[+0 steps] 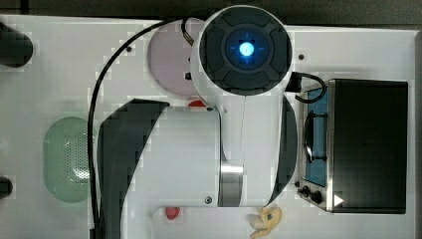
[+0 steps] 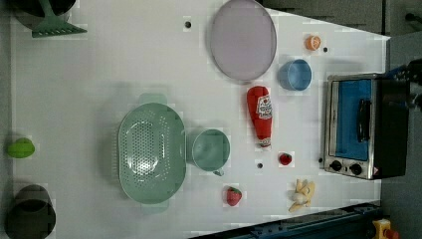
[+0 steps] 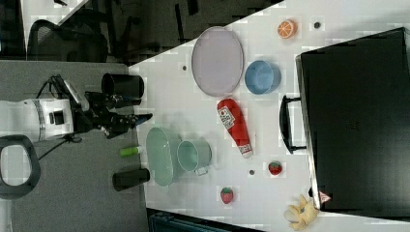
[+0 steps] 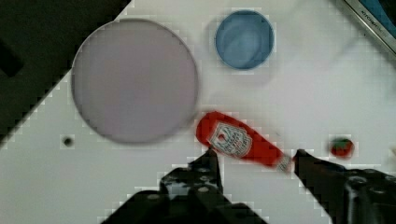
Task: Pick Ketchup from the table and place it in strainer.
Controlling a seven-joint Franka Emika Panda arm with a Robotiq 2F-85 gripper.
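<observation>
The ketchup (image 2: 261, 122), a red squeeze bottle with a white-and-red label, lies flat on the white table between the blue bowl and a strawberry; it also shows at ketchup (image 3: 234, 126) and ketchup (image 4: 238, 142). In the top view the arm covers it except a red edge (image 1: 197, 103). The strainer (image 2: 149, 154), a pale green oval basket, stands empty beside the green mug; strainer (image 1: 69, 159), strainer (image 3: 160, 155). My gripper (image 4: 255, 152) is open and hangs high above the ketchup, its two dark fingers to either side of the bottle with nothing held; gripper (image 3: 140, 117).
A green mug (image 2: 210, 149) touches the strainer's side. A lilac plate (image 2: 242, 40), blue bowl (image 2: 294, 74), two strawberries (image 2: 284, 159) (image 2: 233, 195), bananas (image 2: 301, 194) and an orange slice (image 2: 312, 43) lie around. A toaster oven (image 2: 363, 127) stands at the left view's right.
</observation>
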